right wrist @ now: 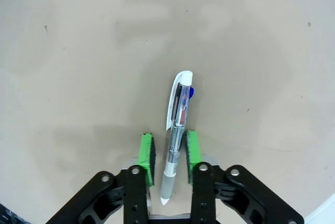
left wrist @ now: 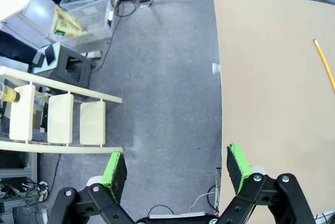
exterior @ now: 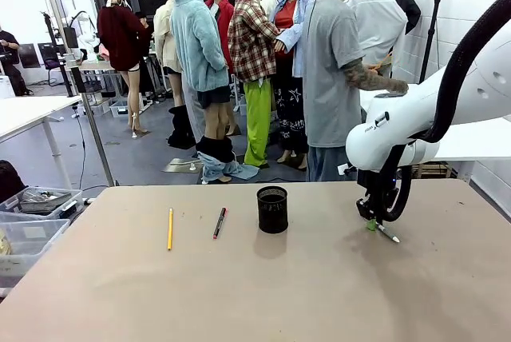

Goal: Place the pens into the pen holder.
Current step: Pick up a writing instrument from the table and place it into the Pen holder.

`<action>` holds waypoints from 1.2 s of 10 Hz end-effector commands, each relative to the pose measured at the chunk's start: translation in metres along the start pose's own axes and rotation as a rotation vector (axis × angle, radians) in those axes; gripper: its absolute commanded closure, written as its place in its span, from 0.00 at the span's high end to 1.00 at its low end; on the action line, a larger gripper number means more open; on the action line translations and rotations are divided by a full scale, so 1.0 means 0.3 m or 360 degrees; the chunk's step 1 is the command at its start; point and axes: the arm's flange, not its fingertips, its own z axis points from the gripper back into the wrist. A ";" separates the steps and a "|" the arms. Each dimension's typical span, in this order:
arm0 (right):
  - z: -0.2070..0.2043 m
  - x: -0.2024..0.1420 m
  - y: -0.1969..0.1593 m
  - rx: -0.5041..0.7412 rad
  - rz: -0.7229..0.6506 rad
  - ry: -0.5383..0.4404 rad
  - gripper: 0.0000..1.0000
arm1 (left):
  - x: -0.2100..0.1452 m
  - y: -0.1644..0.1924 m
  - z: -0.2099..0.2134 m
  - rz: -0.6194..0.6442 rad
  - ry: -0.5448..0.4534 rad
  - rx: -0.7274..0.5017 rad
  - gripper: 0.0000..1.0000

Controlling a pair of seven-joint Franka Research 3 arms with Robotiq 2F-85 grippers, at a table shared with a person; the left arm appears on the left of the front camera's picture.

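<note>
Front view shows me the brown table [exterior: 239, 294] with a person [exterior: 331, 78] in a grey shirt standing at its far edge. My right gripper [exterior: 375, 220] is down low on the right side of the table, not far from the far edge, with its tips at the table top. A clear pen [exterior: 387, 234] with a white clip lies flat on the table right there, and one end pokes out from under the tips toward the near edge. In the right wrist view this pen sits between the two green pads [right wrist: 148, 153]. The pads are drawn in close, one on each side of the pen. I think I see a thin dark gap on each side, so I cannot tell if they are squeezing it. The pen holder [exterior: 272, 208] stands upright near the middle of the table, closer to the far edge, well apart from the right gripper. Just to its left lies a black pen [exterior: 219, 223] with a red end. Farther left lies a yellow pencil [exterior: 170, 228]. Both lie flat and point from the far edge toward the near edge, and they do not touch. In the left wrist view my left gripper [left wrist: 175, 164] has its jaws wide apart with nothing in them. It hangs by the left edge of the table, partly over the grey floor [left wrist: 157, 77].
</note>
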 end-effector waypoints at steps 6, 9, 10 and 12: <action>0.029 0.002 0.027 0.0069 0.0386 -0.0135 0.00 | -0.001 0.001 0.000 0.0004 -0.0004 -0.0008 1.00; 0.234 -0.025 0.064 0.0186 0.0634 -0.0817 0.00 | -0.001 0.001 0.000 0.0004 -0.0004 -0.0008 1.00; 0.294 -0.018 0.086 0.0224 0.0781 -0.0986 0.00 | -0.001 0.001 0.000 0.0004 -0.0004 -0.0008 1.00; 0.377 0.030 0.139 0.0424 0.1041 -0.1364 0.00 | -0.001 0.001 0.000 0.0004 -0.0004 -0.0008 1.00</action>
